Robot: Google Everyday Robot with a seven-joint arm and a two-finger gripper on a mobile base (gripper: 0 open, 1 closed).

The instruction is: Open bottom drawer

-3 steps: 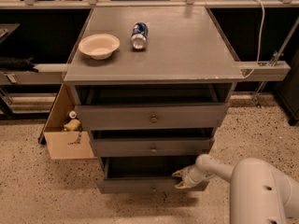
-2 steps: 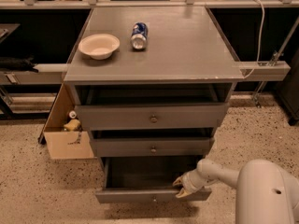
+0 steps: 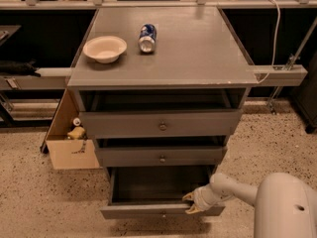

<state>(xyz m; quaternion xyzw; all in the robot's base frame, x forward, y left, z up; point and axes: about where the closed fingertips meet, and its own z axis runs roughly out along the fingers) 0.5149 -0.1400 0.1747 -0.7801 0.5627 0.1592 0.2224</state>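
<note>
The bottom drawer (image 3: 143,211) is the lowest and slimmest grey front of the cabinet. It stands pulled out, with its dark empty inside (image 3: 158,185) showing. My gripper (image 3: 190,204) is at the right part of the drawer's front edge, one finger inside the drawer and one outside, open around the front panel. My white arm (image 3: 233,190) reaches in from the lower right.
The middle drawer (image 3: 162,156) and top drawer (image 3: 158,124) are pushed in further. A white bowl (image 3: 104,48) and a lying blue can (image 3: 147,37) sit on the cabinet top (image 3: 198,48). An open cardboard box (image 3: 69,145) stands on the floor at the left.
The bottom drawer has slid out toward me, with my gripper moving with its front edge. More of the drawer's inside shows now.
</note>
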